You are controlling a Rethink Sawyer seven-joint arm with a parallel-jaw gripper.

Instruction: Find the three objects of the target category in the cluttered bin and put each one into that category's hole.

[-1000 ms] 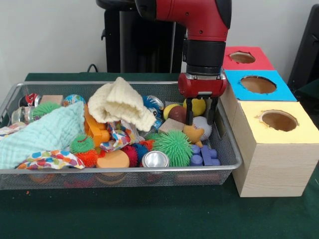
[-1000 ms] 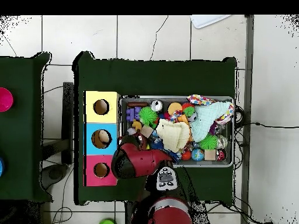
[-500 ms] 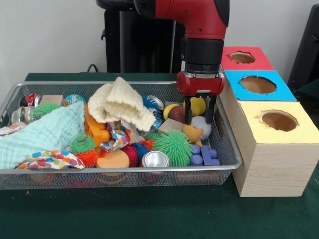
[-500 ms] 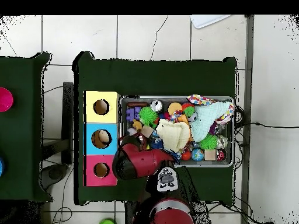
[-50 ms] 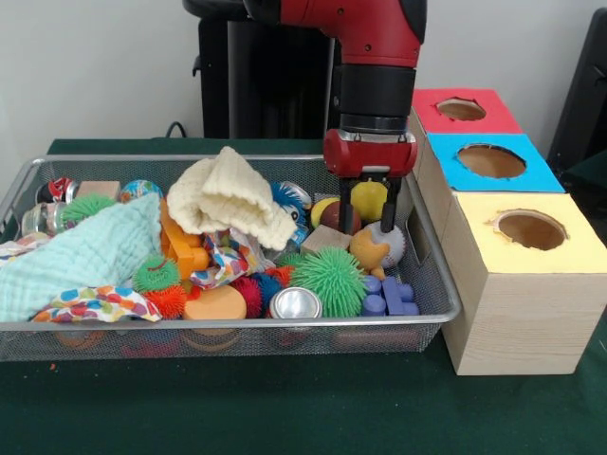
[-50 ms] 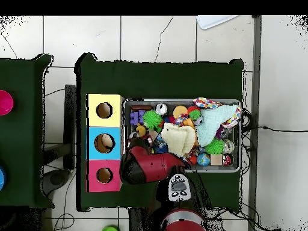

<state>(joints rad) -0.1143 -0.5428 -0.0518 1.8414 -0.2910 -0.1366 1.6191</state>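
Gripper (image 5: 368,220) (open) in front of yellow ball (image 5: 369,199) in bin (image 5: 432,275).

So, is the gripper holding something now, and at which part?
Nothing is held. The gripper hangs open above the toys in the bin, a yellow ball showing behind it.

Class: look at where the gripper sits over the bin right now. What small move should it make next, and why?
Probably a short descent. The gripper hangs open above the bin's right end, its fingers in front of the yellow ball, not around it. Lowering slightly would bring the fingers closer to the toys before closing.
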